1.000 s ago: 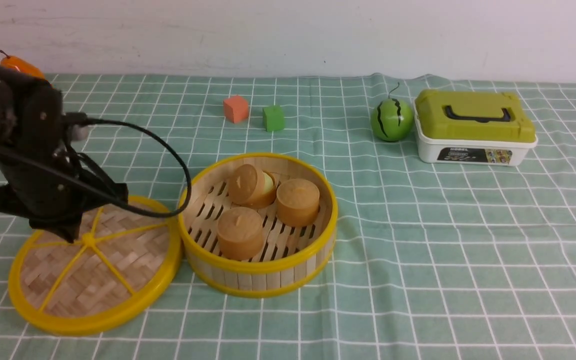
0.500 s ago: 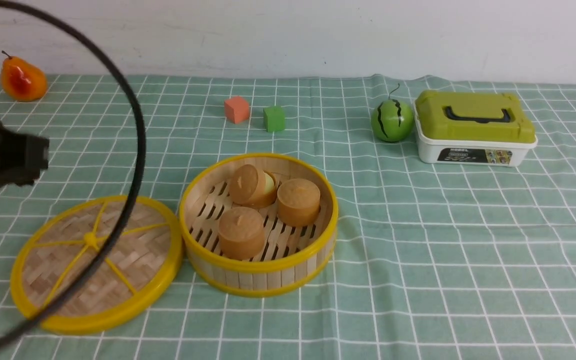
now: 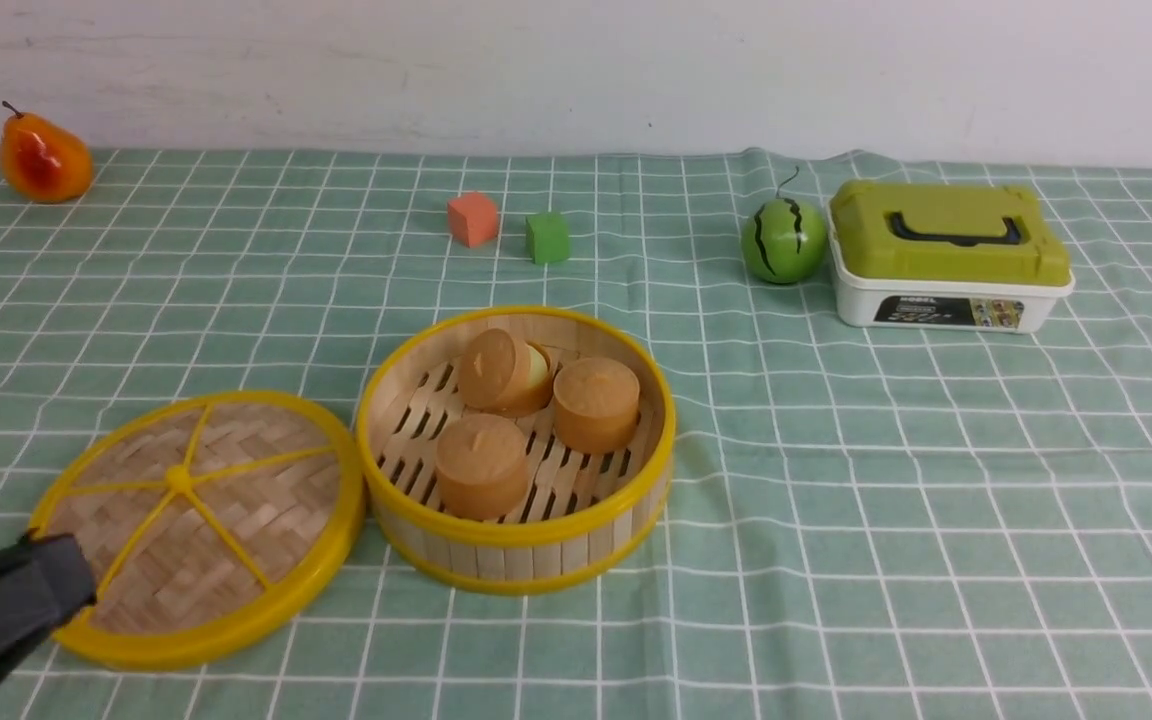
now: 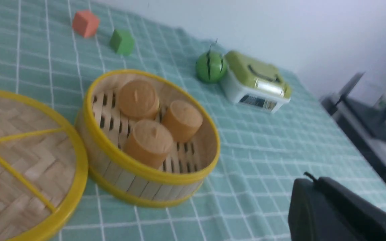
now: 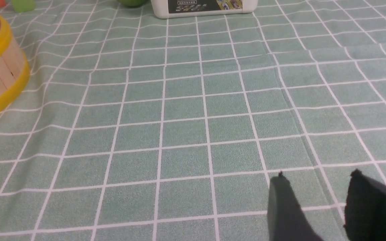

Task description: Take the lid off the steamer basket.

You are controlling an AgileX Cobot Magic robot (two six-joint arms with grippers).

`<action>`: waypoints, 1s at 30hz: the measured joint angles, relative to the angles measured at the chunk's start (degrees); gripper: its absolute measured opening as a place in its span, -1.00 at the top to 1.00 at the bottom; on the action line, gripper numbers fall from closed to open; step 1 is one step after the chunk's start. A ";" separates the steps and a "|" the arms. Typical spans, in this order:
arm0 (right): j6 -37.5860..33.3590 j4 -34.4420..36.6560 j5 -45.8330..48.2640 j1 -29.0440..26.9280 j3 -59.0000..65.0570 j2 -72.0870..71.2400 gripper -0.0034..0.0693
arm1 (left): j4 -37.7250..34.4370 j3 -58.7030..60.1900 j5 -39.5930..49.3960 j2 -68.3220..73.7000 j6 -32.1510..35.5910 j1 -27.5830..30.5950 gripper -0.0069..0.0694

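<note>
right wrist view: box label (image 5: 204,5) writing blurred; right end effector (image 5: 317,179) parted, empty.

A plain white wall (image 3: 576,70) backs the green checked tablecloth (image 3: 886,520).

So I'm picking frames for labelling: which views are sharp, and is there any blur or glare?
Front view: sharp and evenly lit, soft shadows, the lid and steamer basket crisp. Left wrist view: blurred overall, the box label unreadable. Right wrist view: tablecloth grid clear, no glare; near dark jaws soft.
</note>
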 joint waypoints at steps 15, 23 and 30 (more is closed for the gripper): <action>0.00 0.00 0.00 0.00 0.00 0.00 0.24 | -1.63 1.02 -4.76 -6.45 0.06 0.00 0.85; 0.00 0.00 0.00 0.00 0.00 0.00 0.24 | 1.65 1.38 -4.89 -6.45 0.63 0.00 0.85; 0.00 0.00 0.00 0.00 0.00 0.00 0.24 | 13.60 11.02 -6.86 -9.07 -0.46 0.00 0.85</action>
